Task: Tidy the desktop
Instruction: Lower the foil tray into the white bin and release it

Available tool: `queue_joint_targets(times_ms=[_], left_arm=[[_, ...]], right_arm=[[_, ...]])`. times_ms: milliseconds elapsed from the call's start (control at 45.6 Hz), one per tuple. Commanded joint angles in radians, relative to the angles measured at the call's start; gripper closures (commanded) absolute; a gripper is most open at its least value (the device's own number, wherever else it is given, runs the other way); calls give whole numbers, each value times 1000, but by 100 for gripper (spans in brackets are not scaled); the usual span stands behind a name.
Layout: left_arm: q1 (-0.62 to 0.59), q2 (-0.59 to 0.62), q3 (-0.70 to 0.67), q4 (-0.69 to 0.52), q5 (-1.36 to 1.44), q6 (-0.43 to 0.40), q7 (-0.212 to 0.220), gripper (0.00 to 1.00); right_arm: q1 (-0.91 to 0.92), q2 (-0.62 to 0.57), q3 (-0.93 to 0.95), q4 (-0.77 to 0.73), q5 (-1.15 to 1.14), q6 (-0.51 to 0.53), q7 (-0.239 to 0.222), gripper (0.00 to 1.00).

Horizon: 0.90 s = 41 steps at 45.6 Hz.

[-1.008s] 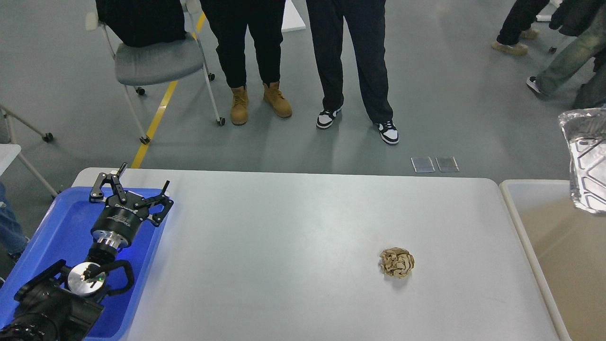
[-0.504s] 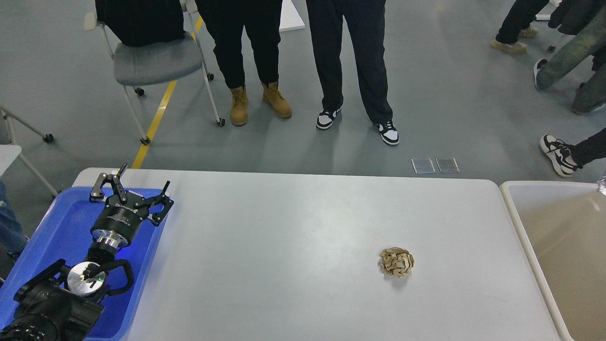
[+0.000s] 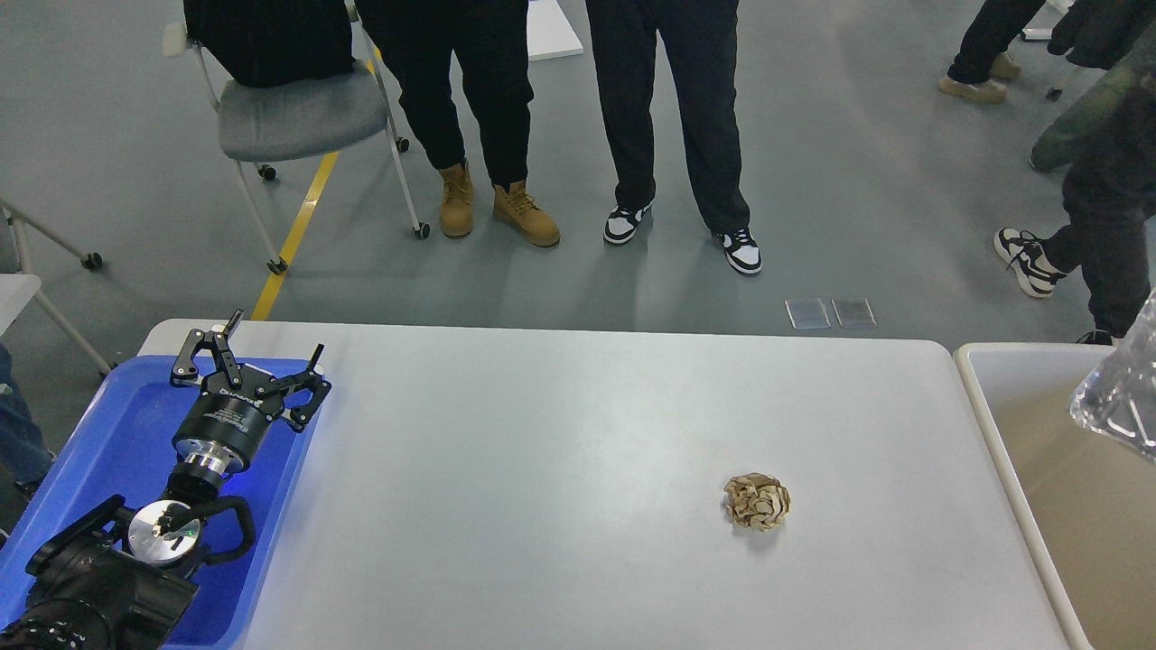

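The desktop (image 3: 560, 433) is a wide light-grey tabletop with rounded corners. A crumpled ball of brown paper (image 3: 757, 502) lies on it, right of the middle. My left gripper (image 3: 256, 350) is open and empty, held above the far end of a blue plastic tray (image 3: 99, 433) at the table's left edge, far from the paper ball. My right arm and gripper are out of view.
A beige bin (image 3: 1075, 506) stands against the table's right side, with a crinkled clear plastic piece (image 3: 1124, 397) over its far right edge. Two people (image 3: 578, 117) stand beyond the far edge. A grey chair (image 3: 298, 108) is at the back left.
My left arm has not moved. The shiny piece at the right edge nearly left the view, then came back over the bin. People at the back right have shifted.
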Motion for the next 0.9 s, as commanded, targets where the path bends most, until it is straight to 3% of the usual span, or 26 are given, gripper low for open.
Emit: queue_joint_targets(times_ms=[0, 351, 373, 416, 460, 504, 526, 548, 570, 876], left_arm=[[0, 0, 0, 0, -1, 0, 0, 0], [0, 0, -2, 0, -1, 0, 0, 0], [0, 0, -2, 0, -1, 0, 0, 0], [0, 0, -2, 0, -1, 0, 0, 0], [0, 0, -2, 0, -1, 0, 0, 0], [0, 0, -2, 0, -1, 0, 0, 0], [0, 0, -2, 0, -1, 0, 0, 0], [0, 0, -2, 0, -1, 0, 0, 0], [0, 0, -2, 0, -1, 0, 0, 0], [0, 0, -2, 0, -1, 0, 0, 0]], right_arm=[[-166, 85, 73, -51, 35, -72, -4, 100], [-220, 125, 125, -46, 35, -101, -4, 100], [-220, 125, 133, -46, 35, -101, -4, 95], [-220, 123, 167, -46, 35, -101, -4, 67], [-220, 122, 193, -46, 35, -99, -4, 63], [-220, 119, 213, -46, 35, -93, -4, 49], [-218, 116, 217, -46, 35, -84, -4, 34], [-218, 113, 219, -46, 35, -81, -4, 6], [-218, 110, 221, -46, 35, -79, -4, 0], [-209, 96, 231, -46, 35, -79, 2, 0]])
